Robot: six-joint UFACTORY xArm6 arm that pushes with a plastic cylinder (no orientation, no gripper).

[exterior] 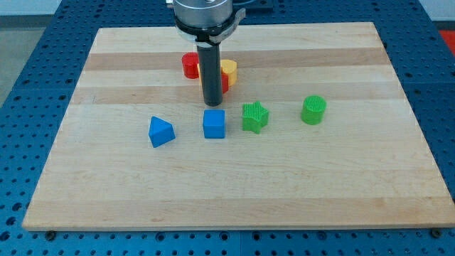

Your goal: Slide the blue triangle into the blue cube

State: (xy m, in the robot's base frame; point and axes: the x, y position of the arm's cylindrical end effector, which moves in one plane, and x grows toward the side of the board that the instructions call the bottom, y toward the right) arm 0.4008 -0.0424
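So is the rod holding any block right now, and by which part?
Nothing is held. My tip ends just above the blue cube in the view; contact cannot be told. The blue triangle lies apart, to the left.

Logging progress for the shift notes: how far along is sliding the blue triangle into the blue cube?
Done: nothing visible yet; the blue triangle sits apart from the blue cube, to its left in the view. In hand: my tip stands just above the cube, not beside the triangle. Left: get to the triangle's left side and push it rightward into the cube.
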